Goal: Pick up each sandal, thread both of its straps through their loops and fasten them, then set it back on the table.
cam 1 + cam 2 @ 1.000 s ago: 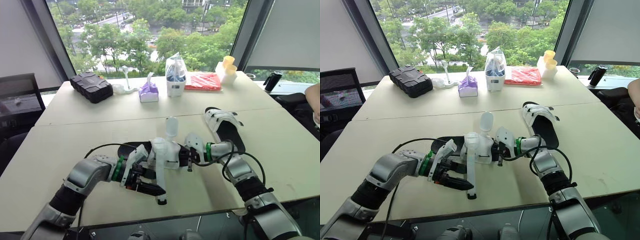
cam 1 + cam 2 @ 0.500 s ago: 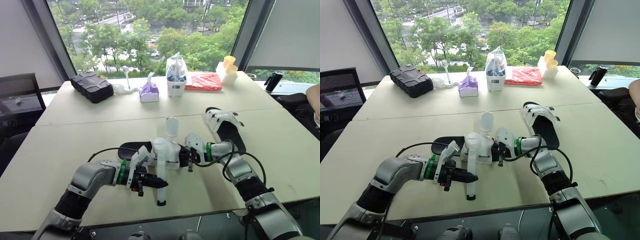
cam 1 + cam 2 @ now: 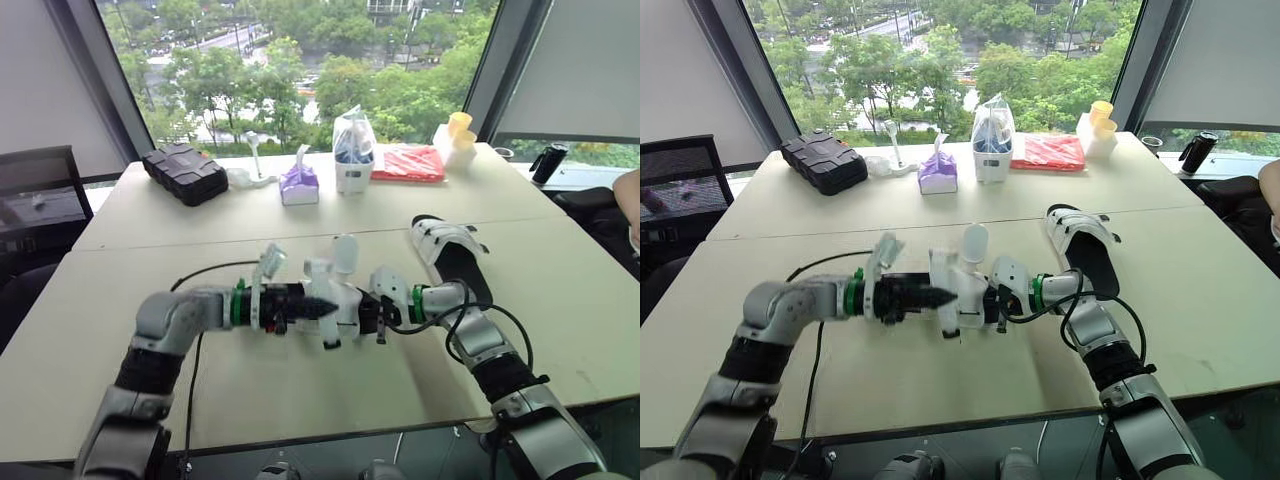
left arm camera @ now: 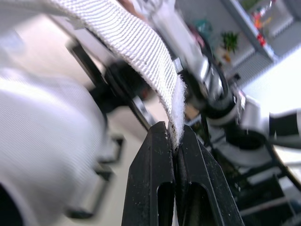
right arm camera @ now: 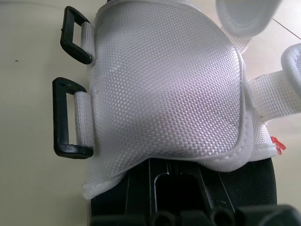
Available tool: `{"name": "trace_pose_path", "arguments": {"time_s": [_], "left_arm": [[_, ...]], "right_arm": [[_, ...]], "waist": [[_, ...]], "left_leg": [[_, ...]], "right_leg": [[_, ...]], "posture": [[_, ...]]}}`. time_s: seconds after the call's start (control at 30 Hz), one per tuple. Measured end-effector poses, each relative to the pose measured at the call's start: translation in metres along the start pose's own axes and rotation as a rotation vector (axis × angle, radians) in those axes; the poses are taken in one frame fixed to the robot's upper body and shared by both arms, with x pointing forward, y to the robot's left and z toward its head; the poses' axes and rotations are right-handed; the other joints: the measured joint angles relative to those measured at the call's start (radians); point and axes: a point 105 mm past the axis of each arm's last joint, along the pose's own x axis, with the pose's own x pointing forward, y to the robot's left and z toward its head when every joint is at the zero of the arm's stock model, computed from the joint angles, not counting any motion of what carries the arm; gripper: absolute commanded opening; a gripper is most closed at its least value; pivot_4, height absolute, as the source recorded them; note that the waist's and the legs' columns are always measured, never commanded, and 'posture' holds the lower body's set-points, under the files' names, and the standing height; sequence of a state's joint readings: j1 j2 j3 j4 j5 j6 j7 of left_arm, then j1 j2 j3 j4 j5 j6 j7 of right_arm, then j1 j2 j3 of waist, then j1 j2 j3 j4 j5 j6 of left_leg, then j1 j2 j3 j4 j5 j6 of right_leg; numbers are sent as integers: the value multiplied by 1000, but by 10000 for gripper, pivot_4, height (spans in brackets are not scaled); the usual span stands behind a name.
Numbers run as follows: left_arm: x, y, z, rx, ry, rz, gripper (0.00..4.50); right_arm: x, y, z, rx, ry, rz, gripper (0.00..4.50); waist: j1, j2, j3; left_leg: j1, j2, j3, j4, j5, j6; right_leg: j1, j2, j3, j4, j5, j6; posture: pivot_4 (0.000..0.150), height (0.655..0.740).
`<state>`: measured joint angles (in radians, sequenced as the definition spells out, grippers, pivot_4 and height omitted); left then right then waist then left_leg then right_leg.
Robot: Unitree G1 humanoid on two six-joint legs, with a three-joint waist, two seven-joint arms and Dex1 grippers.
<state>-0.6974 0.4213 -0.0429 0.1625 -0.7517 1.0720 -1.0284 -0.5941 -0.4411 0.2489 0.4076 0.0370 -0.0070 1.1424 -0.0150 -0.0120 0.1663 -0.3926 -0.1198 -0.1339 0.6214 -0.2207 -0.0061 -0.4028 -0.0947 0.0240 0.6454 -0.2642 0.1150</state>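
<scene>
Left gripper point(image 4: 175, 135) pinched its fingers shut on a white woven strap point(image 4: 138, 49).
The white-topped, black-soled sandal point(image 3: 338, 292) was mid-way across the beige surface point(image 3: 300, 395), the right gripper point(image 3: 383, 312) touching it, grip impossible to tell.

A meeting room in an office building, high above ground: pale tables point(image 3: 580, 300) pushed together stand before tall windows point(image 3: 300, 60) that look down on treetops point(image 3: 250, 80) and a street point(image 3: 200, 38). A black chair point(image 3: 30, 200) stands at the left, a roller blind point(image 3: 585, 70) covers the right pane, and a tissue pack point(image 3: 298, 185), a black case point(image 3: 183, 173) and a flask point(image 3: 546, 161) lie along the far edge
</scene>
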Motion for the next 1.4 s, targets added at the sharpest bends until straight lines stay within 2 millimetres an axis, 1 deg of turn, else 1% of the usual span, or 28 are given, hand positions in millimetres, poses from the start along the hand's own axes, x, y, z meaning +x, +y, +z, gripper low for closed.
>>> {"name": "trace_pose_path", "arguments": {"time_s": [0.03,0.1,0.2,0.27,0.37,0.5,0.83,1.27,1.4], "left_arm": [[0,5,8,10,-12,8,366],[-1,13,15,11,-27,18,366],[-1,28,16,-10,-26,39,366],[0,32,13,-7,-6,29,366],[3,32,8,25,35,-12,366],[5,29,8,63,63,-41,366],[2,32,12,51,89,-51,366],[0,30,13,60,104,-76,366],[-4,30,14,58,105,-75,366]], "right_arm": [[0,0,0,-3,0,2,0],[1,1,1,-8,0,6,0],[1,1,2,-13,2,8,0],[1,1,2,-13,2,8,0],[1,2,2,-16,3,9,0],[1,2,2,-18,4,10,0],[1,2,2,-26,12,12,0],[1,2,2,-27,13,12,0],[1,2,2,-29,12,13,0]], "waist": [[-2,0,0],[-4,0,0],[-3,0,0],[-4,0,0],[-3,0,0],[-4,0,0],[-5,0,0],[-5,0,0],[-5,0,0]], "left_leg": [[0,0,0,-1,0,0],[0,0,0,-2,0,0],[0,0,0,-4,1,-2],[0,0,0,-4,1,-2],[0,0,0,-4,1,-2],[0,0,0,-5,1,-2],[0,0,0,-5,1,-1],[0,0,0,-5,1,-2],[0,0,0,-5,1,-2]], "right_leg": [[0,0,0,-1,0,0],[0,0,0,-1,0,0],[-1,0,0,-1,0,0],[-1,0,0,-1,0,0],[-1,0,0,-2,0,0],[-1,0,0,-2,0,0],[-2,2,0,-2,0,0],[-2,2,0,-2,0,0],[-2,2,0,-2,0,0]], "posture": [[1500,7400],[1500,7400],[1500,7400],[1500,7400],[1500,7400],[1500,7400],[1500,7400],[1500,7400],[1500,7400]]}}
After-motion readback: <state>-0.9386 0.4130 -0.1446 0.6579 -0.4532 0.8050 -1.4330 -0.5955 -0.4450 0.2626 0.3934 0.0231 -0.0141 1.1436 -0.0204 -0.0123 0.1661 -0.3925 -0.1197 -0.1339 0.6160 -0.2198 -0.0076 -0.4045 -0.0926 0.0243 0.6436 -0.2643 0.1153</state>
